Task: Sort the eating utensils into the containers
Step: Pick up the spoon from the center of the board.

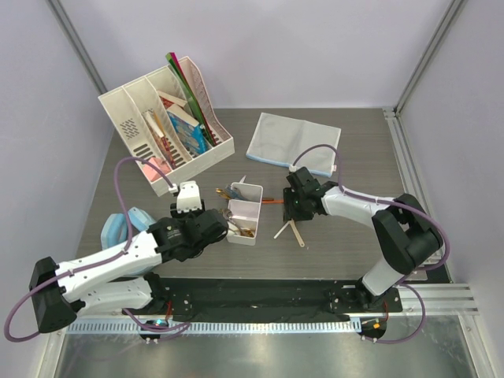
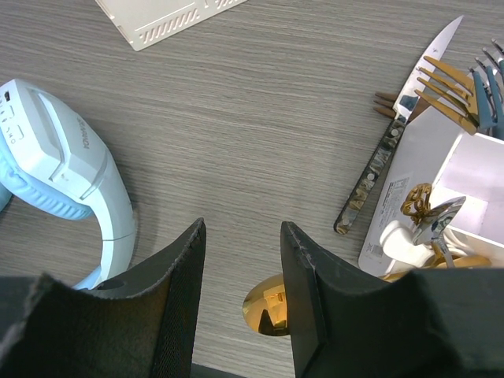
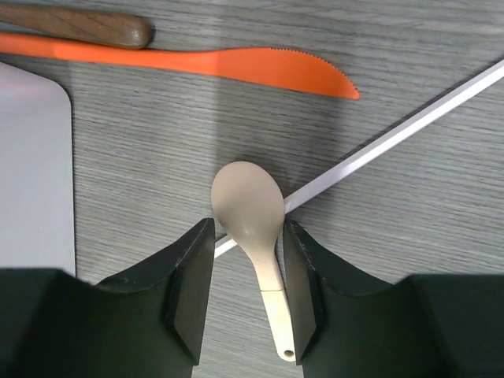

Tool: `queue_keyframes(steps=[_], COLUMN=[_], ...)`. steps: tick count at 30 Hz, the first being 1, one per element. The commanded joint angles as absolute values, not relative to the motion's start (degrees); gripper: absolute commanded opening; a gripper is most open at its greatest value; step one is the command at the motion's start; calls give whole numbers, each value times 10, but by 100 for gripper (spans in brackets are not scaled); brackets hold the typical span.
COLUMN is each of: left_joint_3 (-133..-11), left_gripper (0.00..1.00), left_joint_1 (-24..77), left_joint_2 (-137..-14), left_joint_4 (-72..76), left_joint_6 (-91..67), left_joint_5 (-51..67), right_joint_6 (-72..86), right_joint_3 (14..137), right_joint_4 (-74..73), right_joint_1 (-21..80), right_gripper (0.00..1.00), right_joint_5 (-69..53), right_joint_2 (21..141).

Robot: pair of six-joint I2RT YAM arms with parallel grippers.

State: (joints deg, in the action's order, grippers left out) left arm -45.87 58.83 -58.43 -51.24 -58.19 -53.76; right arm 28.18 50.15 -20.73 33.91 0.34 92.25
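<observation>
Tabletop (image 3: 409,252): spoon (image 3: 248,206) btwn right jaws, box (image 3: 31,173) edge nearby.

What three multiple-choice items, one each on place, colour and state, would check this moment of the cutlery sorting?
1. Where is the beige spoon?
A. Flat on the table, between the fingers of the right gripper.
B. Lifted off it.
C. Standing in a cup.

2. What colour is the serrated knife beyond the spoon?
A. Green.
B. Orange.
C. Black.

3. How is the left gripper?
A. Fully shut.
B. Clamped on a cup.
C. Open, nothing between its fingers.

Answers:
1 A, the right wrist view shows it lying on the wood grain with a finger on each side.
2 B, its whole blade and handle are orange.
3 C, the left wrist view shows the table and a gold utensil beyond the fingertips, not held.
</observation>
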Motion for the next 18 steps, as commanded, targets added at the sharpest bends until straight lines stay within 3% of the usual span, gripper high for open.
queue_keyframes(steps=[1, 4, 6, 7, 10, 18], left_joint_3=[-470, -468, -469, -470, -477, -466], left_gripper=[44, 44, 44, 44, 44, 44], left_joint_1=[585, 585, 585, 585, 585, 585], left_joint_2=[-565, -566, -569, -572, -577, -561], left_joint_4=[-512, -507, -502, -502, -511, -510], left_joint_6=[-591, -590, -588, -586, -586, -590], left_joint_5=[-549, -550, -549, -548, -549, -551], right_joint_6=[279, 262, 255, 255, 253, 255], right_joint_3=[476, 477, 483, 483, 483, 461], right_joint_4=[-245, -257, -264, -263, -263, -254], right_joint_1=[342, 343, 345, 348, 359, 372], right_gripper=[45, 40, 29, 13, 1, 1], right_joint_5=[32, 39, 34, 36, 41, 64], right_joint_2=[950, 967, 988, 992, 999, 955])
